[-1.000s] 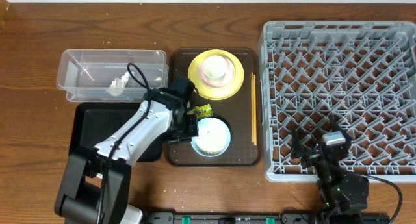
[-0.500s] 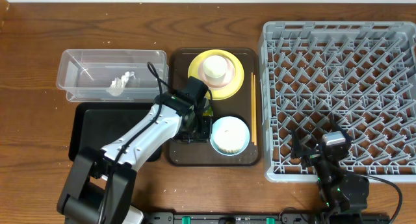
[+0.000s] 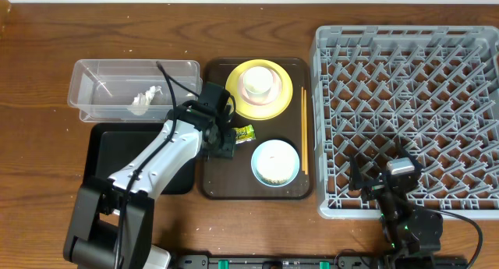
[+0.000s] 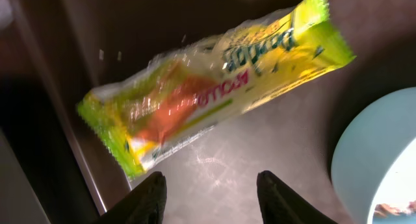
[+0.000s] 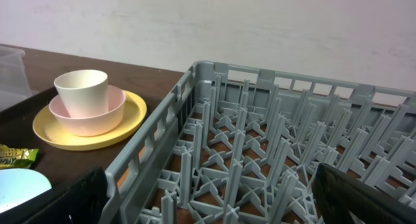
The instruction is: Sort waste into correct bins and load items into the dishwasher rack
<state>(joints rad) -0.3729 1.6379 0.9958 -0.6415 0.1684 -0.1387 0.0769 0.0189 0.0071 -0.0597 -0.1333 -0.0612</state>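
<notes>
Left gripper (image 4: 213, 197), half open and empty, hovers just short of the snack wrapper (image 4: 214, 87) near the left edge of the brown tray (image 3: 217, 185); closing here could catch only slippery film and lose it.

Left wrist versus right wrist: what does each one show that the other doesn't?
Only the left wrist: the left gripper, jaws apart with nothing between them. Only the right wrist: the cup in the pink bowl on the plate, and the rack. Both: the wrapper lying on the brown tray beside the blue bowl.
</notes>
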